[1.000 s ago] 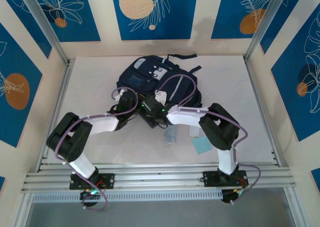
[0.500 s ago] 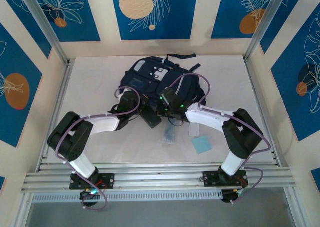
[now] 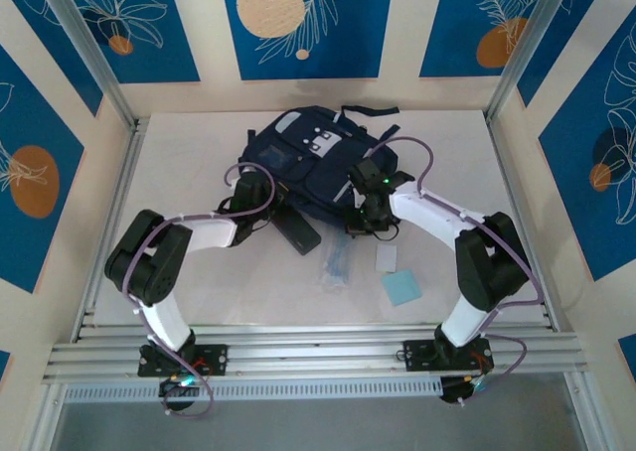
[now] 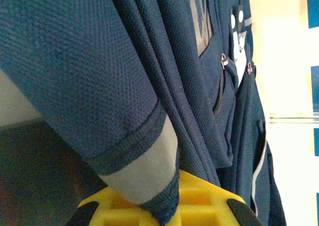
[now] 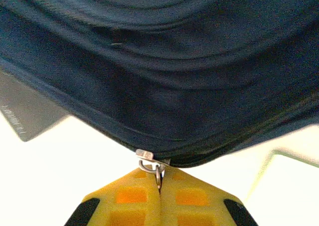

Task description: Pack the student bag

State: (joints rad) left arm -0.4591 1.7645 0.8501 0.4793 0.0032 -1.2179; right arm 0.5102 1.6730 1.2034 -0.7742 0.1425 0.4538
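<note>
- Pale blue square pad (image 3: 401,288) lies on the desk (image 3: 199,272), the loose thing farthest out from the near side of the student bag (image 3: 318,163).
- A small white card (image 3: 386,259) and a clear packet (image 3: 338,262) lie a little closer to the bag, near each other and both outside it.
- A dark flat block (image 3: 298,230) rests at the bag's near edge, just beside the left arm (image 3: 204,234). Whether it touches the fabric I cannot tell.
- The left jaws are closed on a fold of the bag's navy cloth with a grey lining (image 4: 149,161), at the bag's near left side.
- The right jaws are pinched shut on the metal zip pull (image 5: 155,169), at the bag's near right edge. How far that zip is open I cannot tell.
- The bag itself lies flat on the desk beyond both arms, its grey patch (image 3: 313,138) facing up.
- Progress, as I judge it: early. Both arms are busy with the bag itself, probably getting a compartment open. Nothing can be seen packed, so the four loose things have yet to go in, and closing up comes after that.
</note>
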